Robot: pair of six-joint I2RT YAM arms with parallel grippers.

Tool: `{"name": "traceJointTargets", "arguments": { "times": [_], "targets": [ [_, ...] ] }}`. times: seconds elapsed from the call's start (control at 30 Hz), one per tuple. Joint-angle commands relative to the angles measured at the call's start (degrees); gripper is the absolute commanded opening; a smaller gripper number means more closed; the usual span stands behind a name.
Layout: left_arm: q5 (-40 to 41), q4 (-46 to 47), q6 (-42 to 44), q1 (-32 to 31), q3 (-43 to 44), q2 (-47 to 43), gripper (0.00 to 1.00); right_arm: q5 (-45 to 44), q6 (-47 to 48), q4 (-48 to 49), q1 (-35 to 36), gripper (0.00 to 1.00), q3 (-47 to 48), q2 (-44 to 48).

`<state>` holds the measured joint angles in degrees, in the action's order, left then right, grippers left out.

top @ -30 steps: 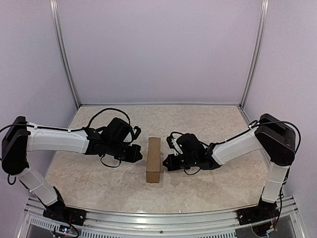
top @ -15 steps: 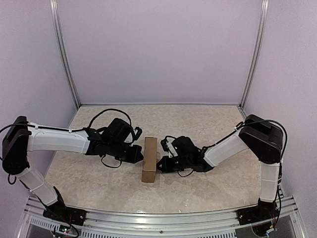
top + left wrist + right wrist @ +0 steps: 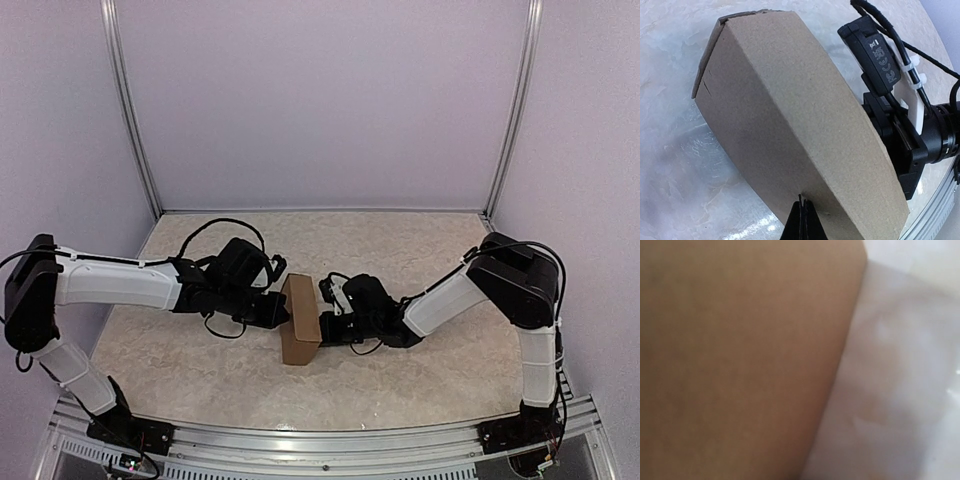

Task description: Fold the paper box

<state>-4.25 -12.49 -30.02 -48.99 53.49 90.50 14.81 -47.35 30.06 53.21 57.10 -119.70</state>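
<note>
Your left gripper is pinched fully together and holds nothing; its tips touch one long side of the paper box. Your right gripper is also closed and empty, pressed against the opposite long side, and blurred cardboard fills its wrist camera. The folded-up box lies mid-table, squeezed between the two grippers.

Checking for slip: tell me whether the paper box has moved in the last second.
Yes. Relative to the front rail, the paper box has shifted leftward, toward the left gripper.
</note>
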Motion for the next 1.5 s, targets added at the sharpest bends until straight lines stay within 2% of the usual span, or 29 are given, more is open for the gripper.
{"name": "traceJointTargets", "arguments": {
  "times": [0.0,0.27,0.57,0.93,1.23,1.4,1.43,1.47],
  "targets": [
    [-0.72,-0.58,-0.21,-0.64,0.9,0.37,0.0,-4.28,2.16,-4.65,-0.67,0.0,-1.63,-0.61],
    [-0.9,-0.65,-0.21,-0.69,1.96,1.2,0.0,-7.91,4.65,-6.43,-2.99,0.0,-6.26,2.89],
    [-0.95,-2.11,0.43,-0.93,4.59,2.17,0.0,-15.36,9.66,-13.08,-3.06,0.0,-7.86,7.83],
    [-0.31,-3.04,0.53,-1.53,7.64,3.73,0.0,-25.14,15.9,-22.31,-3.11,0.0,-11.17,21.48],
    [4.02,-5.08,0.69,-1.72,8.95,2.9,0.0,-29.8,18.51,-26.43,-3.11,0.0,-13.41,31.23],
    [9.83,-8.22,1.75,-1.32,10.1,1.34,0.0,-31.67,19.36,-28.43,-3.09,0.02,-13.68,34.76],
    [10.53,-8.72,1.84,-1.1,10.13,0.99,0.02,-31.96,19.32,-28.68,-3.11,0.04,-13.8,35.39],
    [11.27,-9.23,1.85,-0.84,10.14,0.39,0.08,-32.2,19.4,-28.97,-3.11,0.06,-13.92,36.01]
  ]
}}
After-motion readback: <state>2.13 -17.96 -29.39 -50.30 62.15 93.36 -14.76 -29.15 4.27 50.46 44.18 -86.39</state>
